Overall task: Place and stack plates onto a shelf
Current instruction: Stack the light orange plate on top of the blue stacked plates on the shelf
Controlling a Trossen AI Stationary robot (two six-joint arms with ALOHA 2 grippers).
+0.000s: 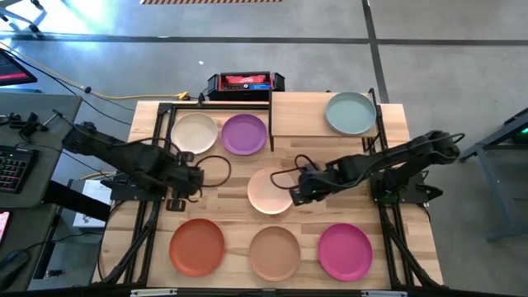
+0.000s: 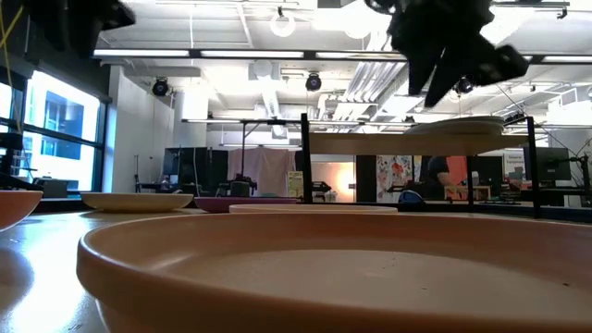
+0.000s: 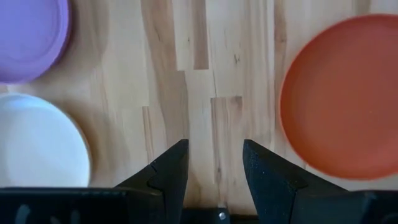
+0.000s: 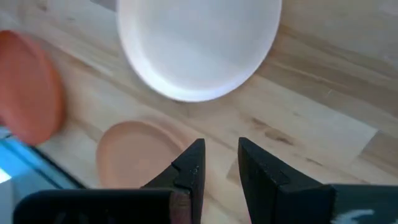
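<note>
From above, the pale teal plate (image 1: 350,113) is sitting on the shelf (image 1: 301,115) at the far right. The cream plate (image 1: 194,133) and purple plate (image 1: 244,134) are lying far left on the table (image 1: 148,124); the pale pink plate (image 1: 270,190) is lying mid-table, with the right gripper (image 1: 294,195) hovering at its right edge. The rust plate (image 1: 197,246), tan plate (image 1: 275,252) and magenta plate (image 1: 346,251) are lining the near edge.

At table height, the tan plate is filling the foreground.

The left gripper (image 3: 214,171) is hanging open over bare wood.

The right wrist view is showing its fingers parted, gripping nothing.
</note>
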